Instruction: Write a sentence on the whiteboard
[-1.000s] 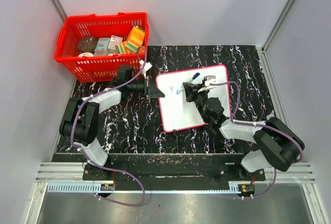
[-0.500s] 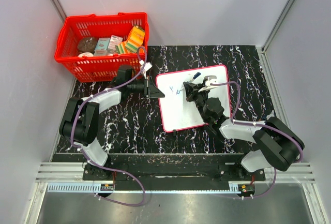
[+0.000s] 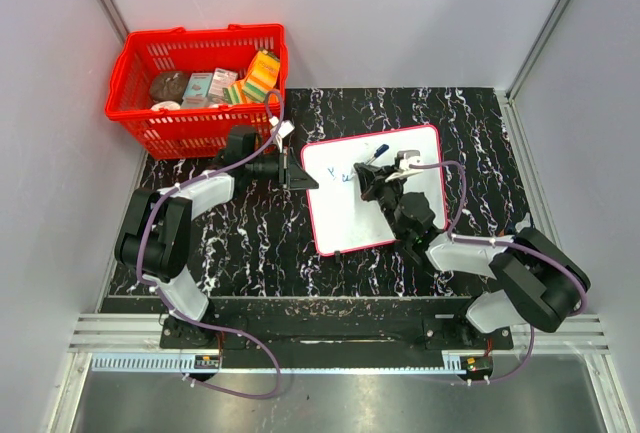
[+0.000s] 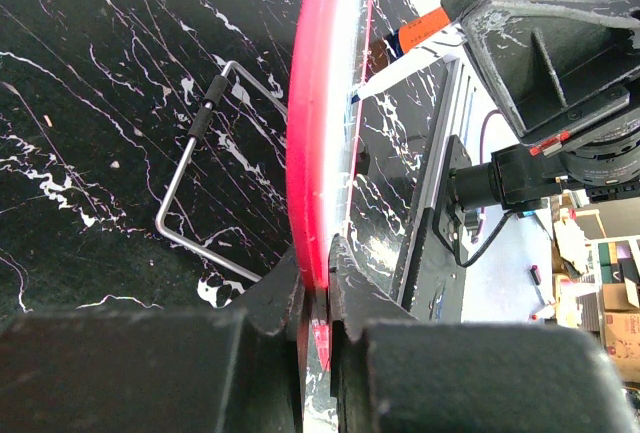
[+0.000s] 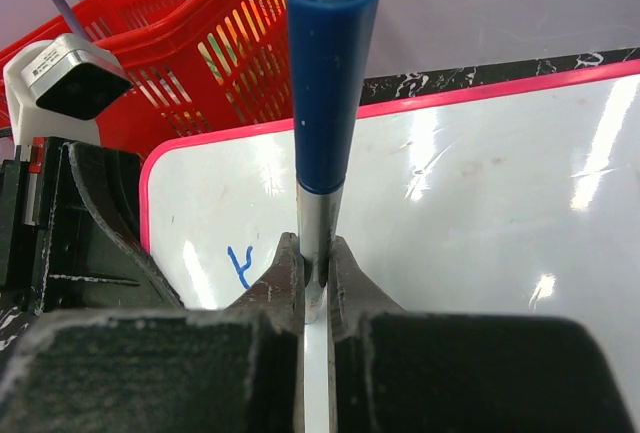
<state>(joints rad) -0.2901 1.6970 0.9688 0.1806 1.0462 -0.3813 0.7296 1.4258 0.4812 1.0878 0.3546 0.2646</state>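
Over the last second the right pincer (image 5: pixel 315 275) has edged slightly right, and more blue strokes have appeared beside the first letter. Left of centre in the top view, the left pincer (image 4: pixel 318 271) pinches the red frame of the whiteboard (image 3: pixel 345 223), which sits mid-frame on the bench (image 3: pixel 250 243). The sentence (image 3: pixel 340 173), barely begun, is at the board's upper left. The right pincer clamps the blue marker (image 5: pixel 328 73). The hold on the frame looks narrow, so pen pressure could swing the board and skew the line.
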